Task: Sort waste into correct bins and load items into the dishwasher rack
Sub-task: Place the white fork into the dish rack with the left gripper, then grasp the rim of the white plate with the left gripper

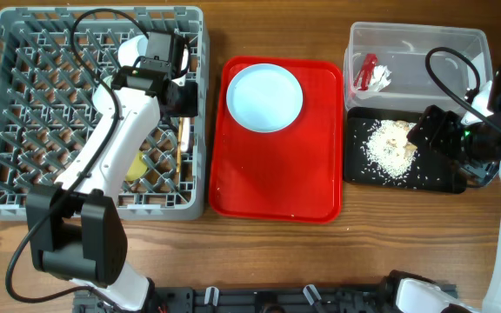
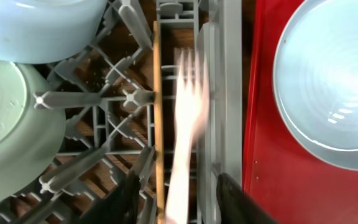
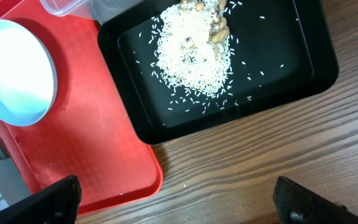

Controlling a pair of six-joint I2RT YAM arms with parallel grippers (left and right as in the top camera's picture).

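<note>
**Over the rack's right-hand edge: fork loose between the left fingers, plate waiting next door**

Over the right side of the dishwasher rack [image 1: 163,207] hangs my left gripper [image 2: 180,184], and everything turns on what sits between its fingers. The rack's outer wall runs straight away from the wrist camera. Just past it lies the red tray [image 1: 268,174], with the round plate [image 1: 263,97] resting on it.

Inside the wall, the white fork [image 2: 188,106] lies lengthwise, its tines pointing away from the fingers and its handle running back into the gap between them. Its long axis is parallel to the wall and to the wooden chopstick [image 2: 158,93] just to its left.

The left fingers stand partly apart, with daylight on both sides of the handle. The fork looks blurred, so I judge it is loose and dropping into the rack, not pinched.

If the plate is next, it is off to the right of these fingers, across the wall, and my left arm is clearly the nearer one.

The right gripper [image 3: 179,202] is spread wide and empty over the black tray [image 3: 284,37] holding the rice scraps [image 3: 191,56].
</note>
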